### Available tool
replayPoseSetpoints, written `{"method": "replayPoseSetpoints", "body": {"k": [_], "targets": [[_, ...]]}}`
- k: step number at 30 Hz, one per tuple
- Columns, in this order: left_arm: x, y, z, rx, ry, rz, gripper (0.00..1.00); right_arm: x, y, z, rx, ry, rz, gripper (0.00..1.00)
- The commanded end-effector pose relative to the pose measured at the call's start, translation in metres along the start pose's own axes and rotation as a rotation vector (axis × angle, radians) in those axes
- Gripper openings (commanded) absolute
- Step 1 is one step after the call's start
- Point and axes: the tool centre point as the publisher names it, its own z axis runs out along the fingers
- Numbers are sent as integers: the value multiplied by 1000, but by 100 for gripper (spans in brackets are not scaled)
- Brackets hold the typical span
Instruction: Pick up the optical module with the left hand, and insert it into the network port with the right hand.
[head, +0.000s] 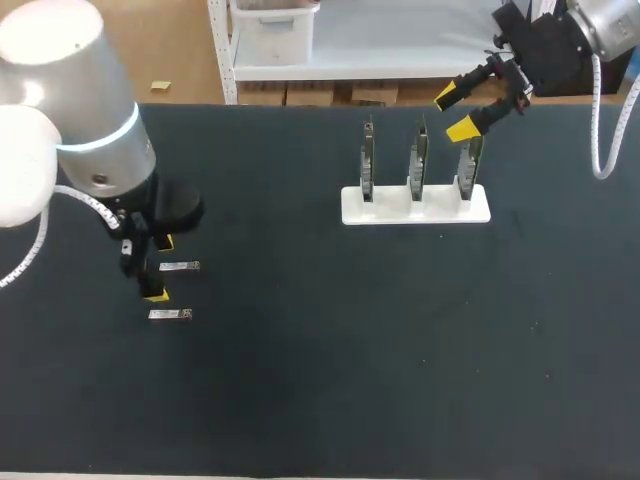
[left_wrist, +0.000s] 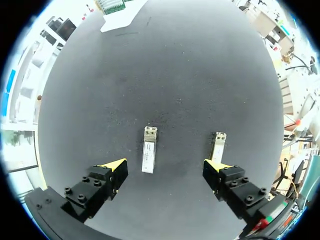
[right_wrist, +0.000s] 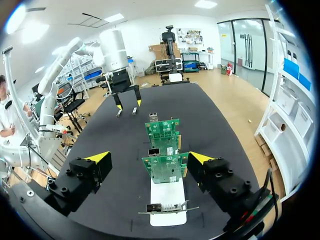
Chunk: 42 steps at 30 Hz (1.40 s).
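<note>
Near the tabletop's (left_wrist: 175, 75) left edge, a slim silver optical module (left_wrist: 149, 156) lies flat between the wide-spread fingers of the left claw (left_wrist: 166, 165). A second module (left_wrist: 218, 144) is partly hidden behind one fingertip (left_wrist: 216, 164). The right claw (right_wrist: 149, 157), also wide, hangs over green port boards (right_wrist: 165, 169) on a white stand (right_wrist: 167, 197) toward the far edge.

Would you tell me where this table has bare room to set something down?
Bare: the table between the two modules and the white stand, and the whole near strip. Crowded: around the left gripper and modules, and at the boards by the right gripper.
</note>
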Motion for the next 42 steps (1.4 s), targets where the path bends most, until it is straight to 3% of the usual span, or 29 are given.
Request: {"method": "replayPoseSetpoints", "body": {"k": [1,16,41,42], "targets": [[-3,2,5,1,13,8,100,0,2,0,5,0,-1,100],[-2,15,11,-8,9,5,100,0,2,0,5,0,-1,100],[-1,15,25,-1,48,39,100,0,2,0,5,0,-1,100],[0,15,26,4,56,46,49,0,2,0,5,0,-1,100]]}}
